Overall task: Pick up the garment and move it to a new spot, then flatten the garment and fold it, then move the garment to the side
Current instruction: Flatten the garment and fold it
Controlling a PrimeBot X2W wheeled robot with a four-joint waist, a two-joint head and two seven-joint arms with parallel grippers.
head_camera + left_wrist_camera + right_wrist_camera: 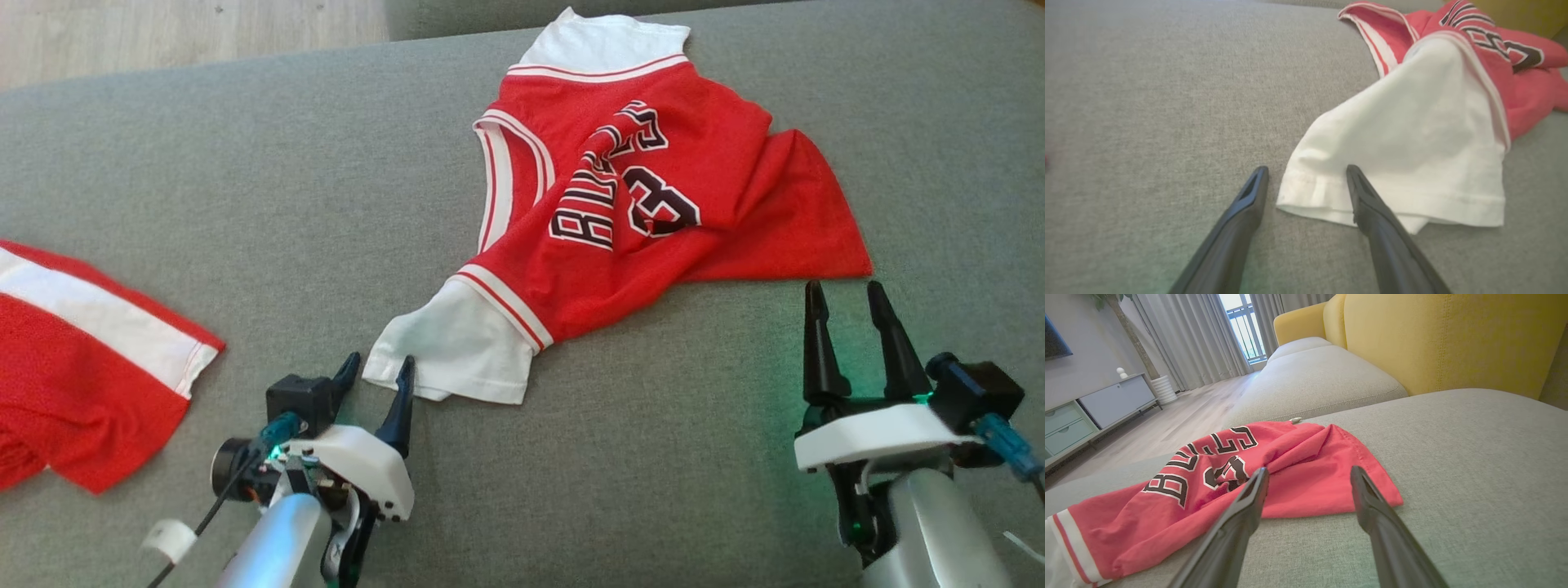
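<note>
The garment (653, 204) is a red jersey with white sleeves and dark lettering, lying rumpled on the grey cushion (286, 204). My left gripper (378, 369) is open at the corner of the near white sleeve (1412, 134); in the left wrist view the sleeve's hem lies between its two fingers (1241, 212). My right gripper (847, 298) stands open just short of the jersey's red bottom hem (1327, 486), not touching it. Nothing is held by either gripper.
A second red and white garment (82, 359) lies at the cushion's left edge. A yellow sofa back (1433, 339) rises beyond the cushion. Wooden floor (1180, 420), a low cabinet (1098, 404) and curtains lie beyond the far edge.
</note>
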